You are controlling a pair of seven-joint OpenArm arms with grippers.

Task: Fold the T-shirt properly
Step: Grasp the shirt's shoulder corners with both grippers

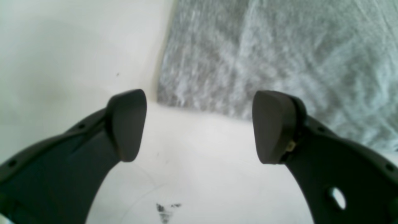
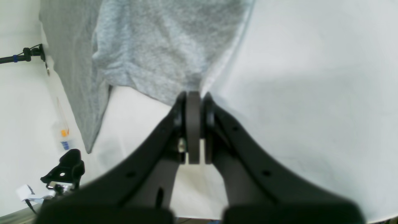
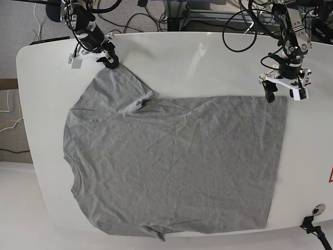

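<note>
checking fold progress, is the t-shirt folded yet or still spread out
Spread out. The T-shirt lies flat in one layer on the table, sleeves and hem unfolded, though the right gripper pinches a sleeve tip.

- The right gripper sits at the far corner on the base view's left, its arm reaching in from the top edge, jaws pressed together on the T-shirt sleeve's tip.
- The left gripper hangs on the opposite side, pointing down, jaws spread wide and holding nothing.

White table, grey T-shirt spread flat on it
</note>
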